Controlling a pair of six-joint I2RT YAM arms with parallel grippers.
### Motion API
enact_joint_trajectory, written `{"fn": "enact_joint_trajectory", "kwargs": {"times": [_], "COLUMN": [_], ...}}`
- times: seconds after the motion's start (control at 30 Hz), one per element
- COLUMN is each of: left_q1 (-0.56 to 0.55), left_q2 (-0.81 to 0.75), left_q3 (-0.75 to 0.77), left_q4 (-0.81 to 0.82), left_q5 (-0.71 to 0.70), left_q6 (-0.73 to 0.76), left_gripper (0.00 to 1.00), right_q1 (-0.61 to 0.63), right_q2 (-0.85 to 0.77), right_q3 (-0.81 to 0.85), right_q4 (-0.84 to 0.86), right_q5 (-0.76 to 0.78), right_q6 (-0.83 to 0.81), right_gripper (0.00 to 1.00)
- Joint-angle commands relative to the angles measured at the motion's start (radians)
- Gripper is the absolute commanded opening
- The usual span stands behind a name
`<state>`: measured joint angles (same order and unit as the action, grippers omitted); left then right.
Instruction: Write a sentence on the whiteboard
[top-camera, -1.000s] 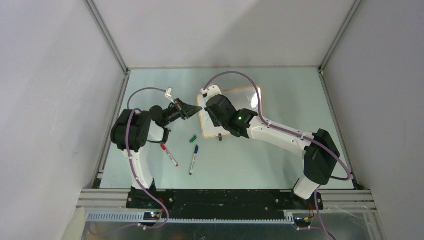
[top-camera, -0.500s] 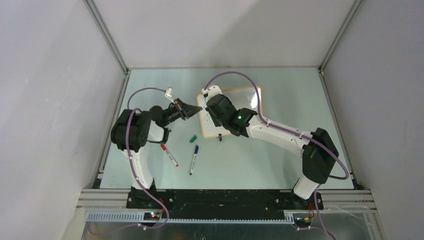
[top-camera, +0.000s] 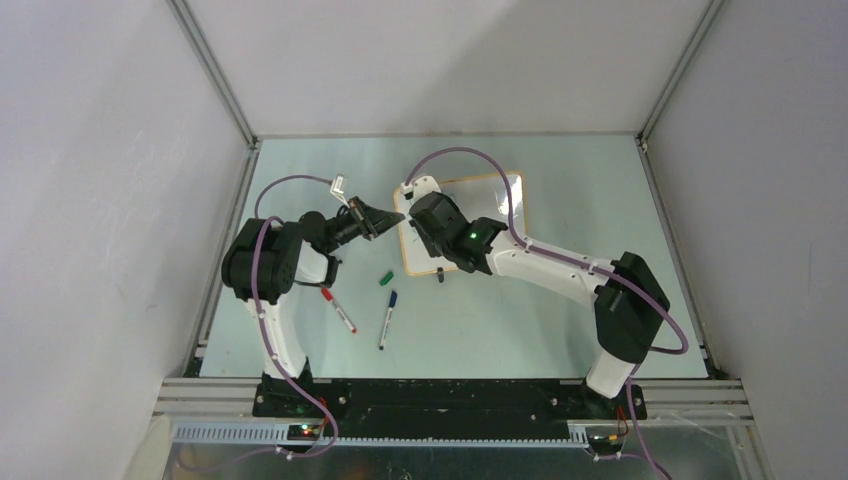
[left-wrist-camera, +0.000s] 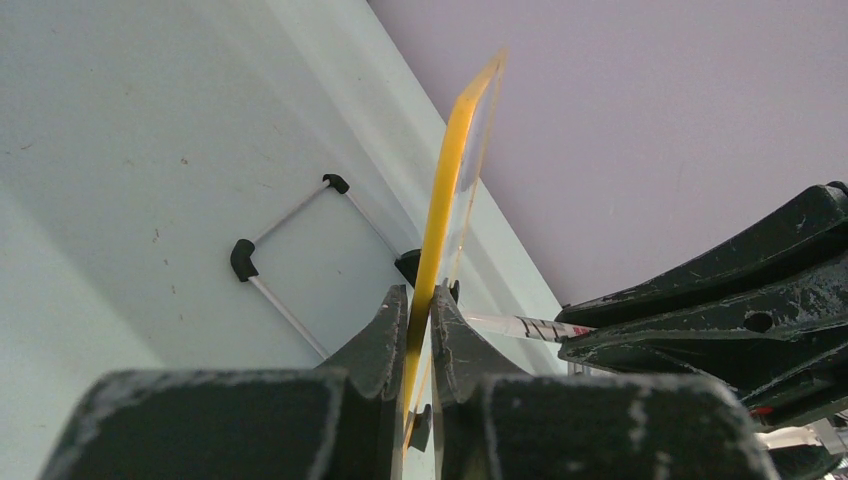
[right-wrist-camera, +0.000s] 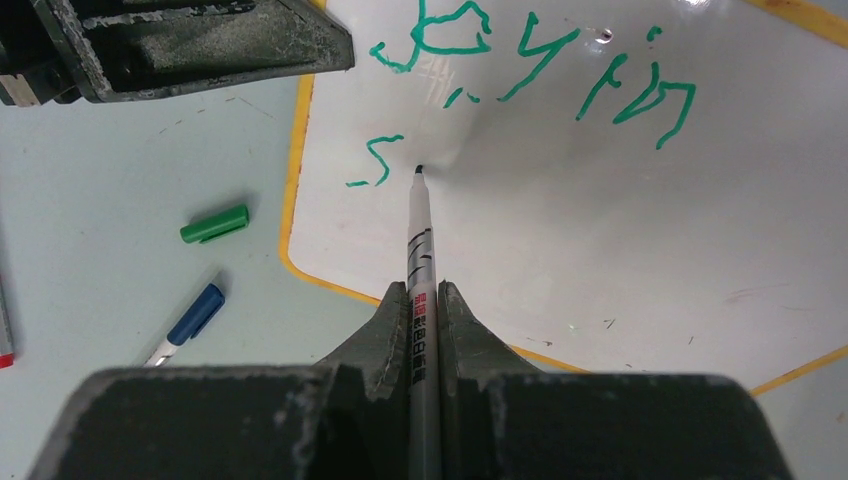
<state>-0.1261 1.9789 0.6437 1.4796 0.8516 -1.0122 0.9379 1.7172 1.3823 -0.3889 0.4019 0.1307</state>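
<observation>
The whiteboard (top-camera: 485, 200), white with an orange-tan frame, lies tilted at mid-table. My left gripper (left-wrist-camera: 420, 295) is shut on its left frame edge (left-wrist-camera: 440, 215), seen edge-on. My right gripper (right-wrist-camera: 424, 290) is shut on a grey marker (right-wrist-camera: 418, 230), whose tip touches the board's lower left. The sentence (right-wrist-camera: 530, 60) shows as green lettering: one line at the top, and a small "s" (right-wrist-camera: 375, 160) just left of the tip. The right arm hides much of the board in the top view.
A green cap (top-camera: 386, 277), a blue-capped marker (top-camera: 387, 318) and a red-capped marker (top-camera: 338, 310) lie on the table in front of the board. A thin wire stand with black ends (left-wrist-camera: 290, 250) lies under the board. Enclosure walls stand on three sides.
My right wrist has shifted a little to the left over the board with the marker. The left arm and the board have stayed put.
</observation>
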Motion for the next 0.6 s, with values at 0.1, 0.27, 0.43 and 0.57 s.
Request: {"fn": "enact_joint_trajectory", "kwargs": {"times": [0.1,0.27,0.43,0.57], "left_q1": [-0.003,-0.003,-0.003,-0.002], "left_q2": [-0.002,-0.002,-0.005,-0.006], "left_q3": [0.027,0.026,0.025,0.023], "left_q4": [0.053,0.053,0.053,0.053], "left_q5": [0.012,0.012,0.011,0.012], "left_q6": [0.001,0.001,0.003,0.003], "left_gripper": [0.0,0.0,0.0,0.0], "right_q1": [-0.01,-0.01,-0.009,-0.006], "right_q2": [0.017,0.023,0.021,0.022], "right_q3": [0.018,0.018,0.018,0.019], "right_q4": [0.003,-0.015,-0.031,-0.045], "right_q5": [-0.001,0.002,0.005,0.004], "right_q6": [0.017,0.026,0.035,0.039], "right_gripper": [0.0,0.0,0.0,0.0]}}
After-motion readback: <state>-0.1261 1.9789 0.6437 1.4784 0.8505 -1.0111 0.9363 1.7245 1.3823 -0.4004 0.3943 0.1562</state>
